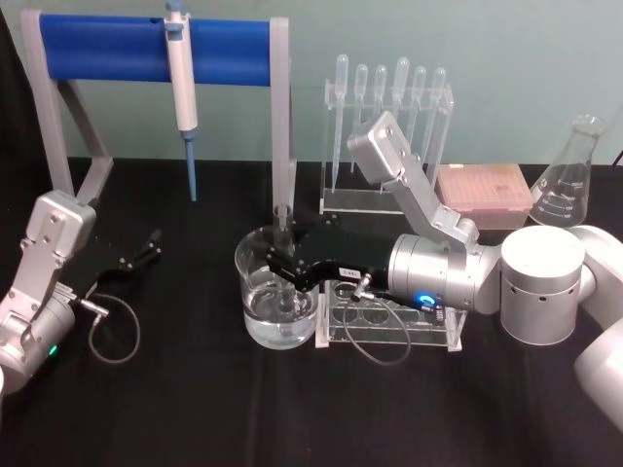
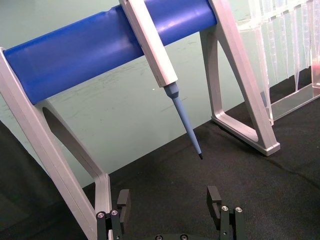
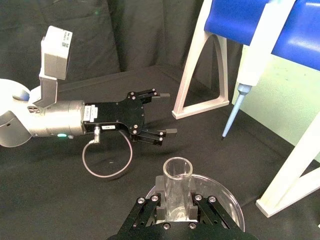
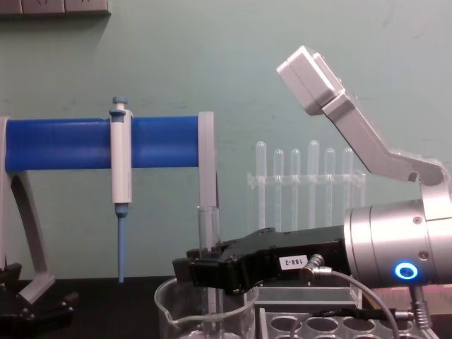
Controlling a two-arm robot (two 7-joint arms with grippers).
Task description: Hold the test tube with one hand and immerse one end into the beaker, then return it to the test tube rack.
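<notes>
the right gripper is closed on the test tube, upright, lower end in the beaker. the rack stands just beside, on the robot's right. the left gripper is parked at left, open and empty.

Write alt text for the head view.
The right claw grips a test tube upright, its lower end down inside a glass beaker of clear liquid, beside a clear rack. The left claw sits idle and open at the left, and a pipettor hangs on a blue stand behind.
</notes>
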